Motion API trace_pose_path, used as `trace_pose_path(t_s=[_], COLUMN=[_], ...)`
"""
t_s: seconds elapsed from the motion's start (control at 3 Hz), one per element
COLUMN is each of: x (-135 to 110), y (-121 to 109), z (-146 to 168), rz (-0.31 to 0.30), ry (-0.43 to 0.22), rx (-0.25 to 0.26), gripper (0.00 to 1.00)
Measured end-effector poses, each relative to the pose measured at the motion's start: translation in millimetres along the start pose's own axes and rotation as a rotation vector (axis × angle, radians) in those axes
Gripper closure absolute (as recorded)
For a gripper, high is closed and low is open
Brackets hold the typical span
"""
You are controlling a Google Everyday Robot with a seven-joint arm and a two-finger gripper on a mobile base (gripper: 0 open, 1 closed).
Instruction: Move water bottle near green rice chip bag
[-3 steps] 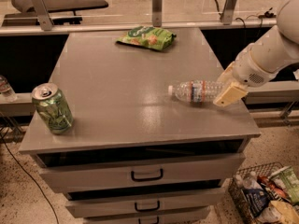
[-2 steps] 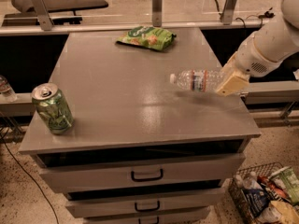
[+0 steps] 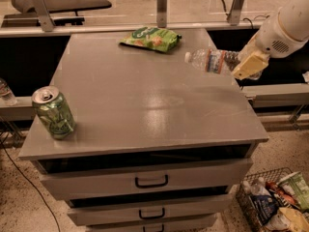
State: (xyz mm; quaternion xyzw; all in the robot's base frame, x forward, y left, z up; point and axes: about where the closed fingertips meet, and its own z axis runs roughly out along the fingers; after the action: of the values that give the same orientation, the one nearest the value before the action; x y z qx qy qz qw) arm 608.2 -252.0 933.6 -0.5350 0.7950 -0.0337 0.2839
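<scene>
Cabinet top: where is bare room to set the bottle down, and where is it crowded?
Bare: the middle of the cabinet top between green rice chip bag and can, and right of the bag, below the water bottle the pincer holds at the right edge. Nowhere crowded.

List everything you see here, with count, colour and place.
water bottle: one, clear, white cap, held sideways in the claw above the table's right rear
green rice chip bag: one, green, lying at table's rear middle
drink can: one, green, upright, table's front left
table: one, grey, centre, drawers beneath
wire basket: one, floor lower right, holding snack packets
claw: one, tan, shut on the bottle, right
arm: one, white, upper right
</scene>
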Motion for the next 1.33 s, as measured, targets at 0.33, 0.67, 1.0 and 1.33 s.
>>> trace_pose_path(t_s=[0.33, 0.67, 1.0, 1.33], x=[0, -8, -22, -41], y=[-3, -21, -43, -59], z=[2, 7, 19, 37], rz=[0.006, -0.003, -0.033, -0.065], ry=[0.001, -0.011, -0.037, -0.072], rx=[0.009, 0.061, 0.108, 0.134], gripper=[1.0, 1.0, 1.0, 1.0])
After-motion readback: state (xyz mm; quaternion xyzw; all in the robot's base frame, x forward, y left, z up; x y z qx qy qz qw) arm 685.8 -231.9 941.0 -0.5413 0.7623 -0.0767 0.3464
